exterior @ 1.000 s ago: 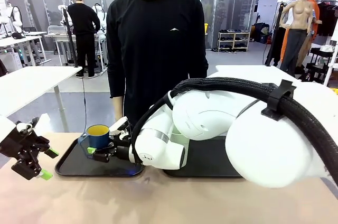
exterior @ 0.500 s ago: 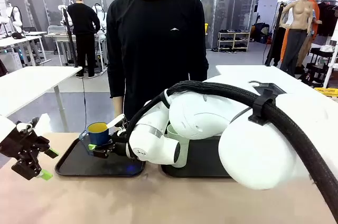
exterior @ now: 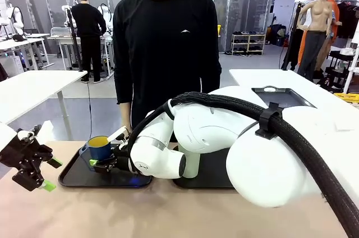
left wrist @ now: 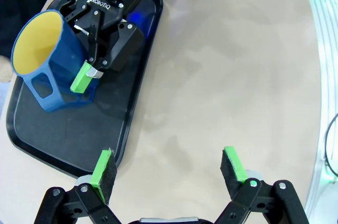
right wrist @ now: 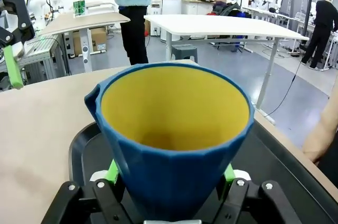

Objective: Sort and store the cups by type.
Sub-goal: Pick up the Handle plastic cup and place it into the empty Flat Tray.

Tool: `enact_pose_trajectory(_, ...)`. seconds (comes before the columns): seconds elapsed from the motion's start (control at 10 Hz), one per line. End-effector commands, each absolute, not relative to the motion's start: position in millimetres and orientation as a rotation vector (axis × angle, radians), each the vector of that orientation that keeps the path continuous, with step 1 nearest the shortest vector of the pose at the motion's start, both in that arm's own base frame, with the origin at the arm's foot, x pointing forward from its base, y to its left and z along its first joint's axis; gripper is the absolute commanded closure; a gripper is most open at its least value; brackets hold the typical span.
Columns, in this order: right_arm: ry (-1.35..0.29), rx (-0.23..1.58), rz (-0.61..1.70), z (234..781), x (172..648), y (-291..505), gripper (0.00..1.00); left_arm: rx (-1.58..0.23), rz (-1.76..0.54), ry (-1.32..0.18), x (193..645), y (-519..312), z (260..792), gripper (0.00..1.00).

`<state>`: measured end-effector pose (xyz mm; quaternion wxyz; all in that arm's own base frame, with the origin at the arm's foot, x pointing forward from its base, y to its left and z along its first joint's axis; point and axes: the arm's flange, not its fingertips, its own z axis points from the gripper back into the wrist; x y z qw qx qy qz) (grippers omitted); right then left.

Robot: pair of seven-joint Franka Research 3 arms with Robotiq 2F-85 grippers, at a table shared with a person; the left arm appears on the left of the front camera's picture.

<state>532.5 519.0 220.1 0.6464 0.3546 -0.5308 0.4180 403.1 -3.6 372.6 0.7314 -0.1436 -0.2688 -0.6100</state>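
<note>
A dark-blue cup (exterior: 100, 147) with a handle and a yellow inside is over the far left part of the left black tray (exterior: 76, 179). My right gripper (exterior: 104, 155) reaches across the middle and is shut on its lower body. In the right wrist view the cup (right wrist: 174, 129) stands upright between the green pads of my right gripper (right wrist: 170, 174). The left wrist view shows the cup (left wrist: 39, 49) and the right gripper (left wrist: 79, 73) on the tray (left wrist: 68, 139); whether the cup touches the tray I cannot tell. My left gripper (exterior: 51, 174) hangs open and empty beside the tray's left end, and its pads stand wide apart over bare table in the left wrist view (left wrist: 168, 165).
A second black tray (exterior: 219, 181) lies to the right, largely behind my right arm. A person in black (exterior: 168, 41) stands at the far edge just behind the trays, with a forearm (right wrist: 322, 134) close to the tray's far side. Bare tabletop (left wrist: 237, 76) spreads in front of the trays.
My right arm has swung lower and slightly left, carrying the blue cup a little down and left over the left tray. The left arm has stayed still.
</note>
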Motion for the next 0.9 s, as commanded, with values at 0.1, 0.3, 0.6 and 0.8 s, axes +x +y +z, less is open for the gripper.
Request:
enact_pose_trajectory(0.1, -1.225, 0.754, 0.907, 196, 482, 515, 0.23, -0.294, -1.341, -0.588, 403, -4, 373, 0.0)
enact_pose_trajectory(0.3, -1.2, 0.762, 0.91, 193, 479, 513, 0.23, -0.294, -1.341, -0.588, 403, -4, 373, 0.0)
enact_pose_trajectory(0.6, -1.181, 0.752, 0.908, 189, 479, 509, 0.23, -0.294, -1.341, -0.588, 403, -4, 373, 0.0)
enact_pose_trajectory(0.8, -1.173, 0.759, 0.901, 187, 480, 505, 0.23, -0.294, -1.341, -0.588, 403, -4, 373, 0.0)
